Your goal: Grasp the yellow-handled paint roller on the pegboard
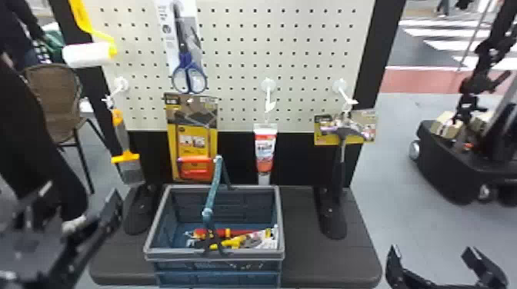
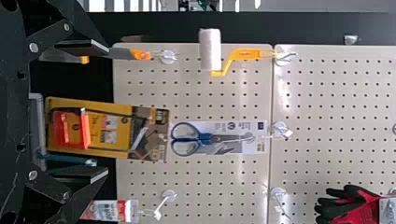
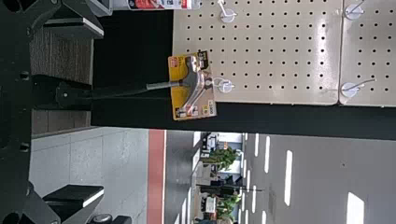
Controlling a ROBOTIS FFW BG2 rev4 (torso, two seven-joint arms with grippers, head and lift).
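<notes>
several small items (image 1: pixel 227 235) in blue basket (image 1: pixel 246 254) before pegboard (image 1: pixel 300 57) with paint roller (image 1: pixel 86 53)

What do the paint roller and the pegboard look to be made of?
Paint roller: white sleeve looks soft and matte, likely fabric or foam; its yellow handle looks like smooth plastic, evenly coloured. Pegboard: cream sheet with regular holes and a faint sheen, painted metal or hardboard; cannot tell which.

The left gripper (image 1: pixel 79 203) sits low, left of the basket (image 1: pixel 215 254), fingers apart (probably wide, the view is blurred). The right gripper (image 1: pixel 432 265) is low on the basket's right, spread open.
</notes>
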